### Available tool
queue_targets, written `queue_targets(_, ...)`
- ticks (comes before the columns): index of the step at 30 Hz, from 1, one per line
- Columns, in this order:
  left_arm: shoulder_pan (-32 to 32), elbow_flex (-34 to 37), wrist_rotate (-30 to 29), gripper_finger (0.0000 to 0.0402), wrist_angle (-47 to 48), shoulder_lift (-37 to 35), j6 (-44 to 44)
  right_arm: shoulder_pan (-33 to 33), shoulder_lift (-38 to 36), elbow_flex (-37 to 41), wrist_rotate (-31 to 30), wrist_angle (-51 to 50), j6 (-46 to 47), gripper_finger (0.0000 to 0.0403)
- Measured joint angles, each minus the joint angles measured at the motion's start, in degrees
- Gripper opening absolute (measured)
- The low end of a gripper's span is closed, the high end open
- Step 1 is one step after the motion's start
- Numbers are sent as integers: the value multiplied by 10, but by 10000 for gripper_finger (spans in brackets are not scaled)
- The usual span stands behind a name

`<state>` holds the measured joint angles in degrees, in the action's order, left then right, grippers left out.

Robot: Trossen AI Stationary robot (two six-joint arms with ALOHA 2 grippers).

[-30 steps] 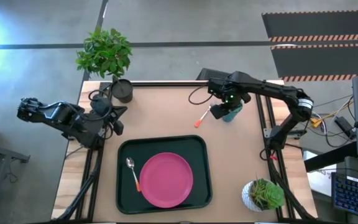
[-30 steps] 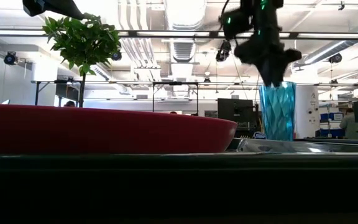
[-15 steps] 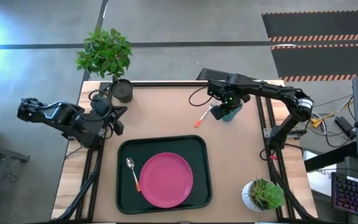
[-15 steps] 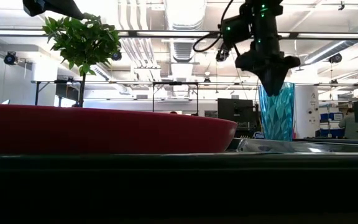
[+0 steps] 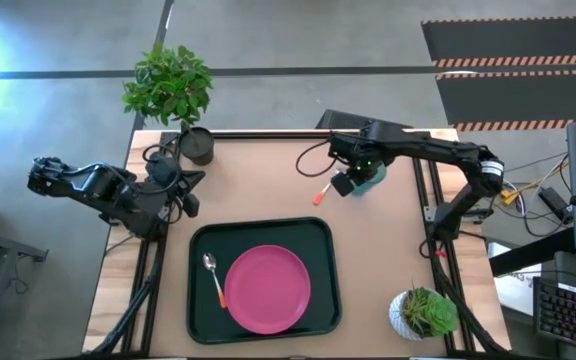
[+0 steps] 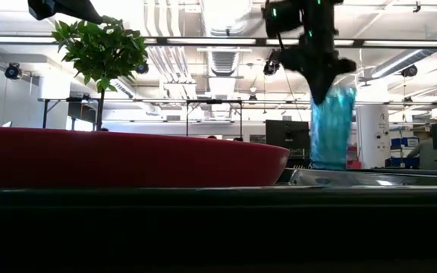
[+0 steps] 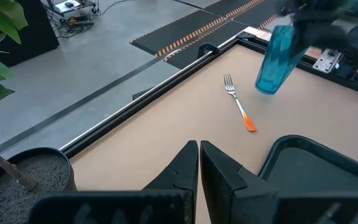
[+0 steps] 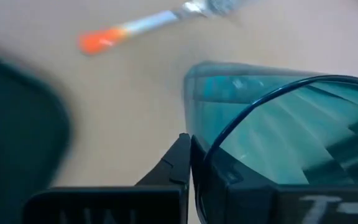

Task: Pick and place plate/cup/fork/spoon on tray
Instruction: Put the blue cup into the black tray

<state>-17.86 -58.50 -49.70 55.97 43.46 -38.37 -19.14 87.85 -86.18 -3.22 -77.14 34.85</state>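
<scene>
The right gripper (image 5: 353,183) hangs over the far right part of the table (image 5: 268,185), its fingers (image 8: 185,163) pinched together on the rim of the cup (image 5: 367,177): in the right wrist view one finger lies against the outside of the rim and the other sits inside the cup's mouth, with the thin blue wall caught between them. In the left wrist view the cup (image 7: 277,55) is tilted, its top leaning toward the arm that holds it; whether its base touches the table I cannot tell. The low view shows the cup (image 6: 331,125) under the dark gripper, beyond the far edge of the tray (image 6: 203,199). The fork (image 5: 322,190) lies flat on the table just beside the cup, on its left, orange handle toward the tray (image 5: 198,300), apart from the fingers. On the tray, near the front edge of the table, rest the plate (image 5: 268,289) and, just left of it, the spoon (image 5: 213,277). The left gripper (image 5: 190,190) waits at the left edge of the table near a dark pot (image 5: 197,145), its fingers (image 7: 185,168) closed together and holding nothing.
</scene>
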Motion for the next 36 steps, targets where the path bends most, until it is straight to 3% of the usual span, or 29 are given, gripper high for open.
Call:
queue_targets(9, 0, 0, 0, 0, 0, -1, 0, 121, 24, -167, -2, 1, 57, 8)
queue_targets(19, 0, 0, 0, 0, 0, 0, 1, 229, 164, -304, 10, -9, 65, 8)
queue_targets(26, 0, 0, 0, 0, 4, -1, 3, 257, 272, -394, 21, -126, 56, 8)
queue_targets(36, 0, 0, 15, 0, 7, -1, 3, 274, 358, -487, 46, -118, 50, 8)
